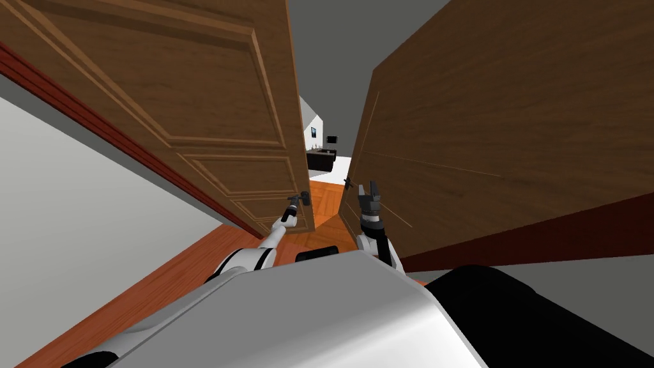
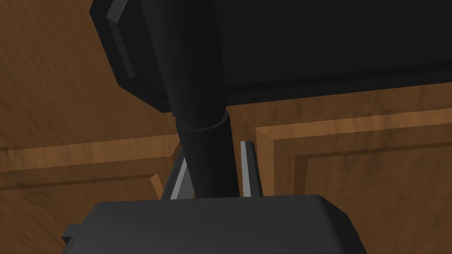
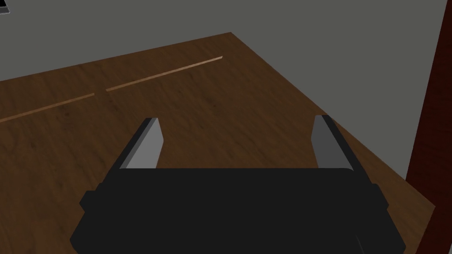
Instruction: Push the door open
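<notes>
Your left gripper (image 2: 214, 150) is clamping the dark handle (image 2: 198, 88) of the panelled door (image 1: 211, 115), which is standing ajar on your left. Your right gripper (image 3: 237, 120) is hanging open by the plain door (image 3: 132, 114). You should be pushing steadily along the swing arc, letting your wrist turn with the handle.

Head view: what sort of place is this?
Likely a doorway inside a house: a panelled wooden door and a plain wooden door stand ajar, over a parquet floor, with dark furniture beyond.
</notes>
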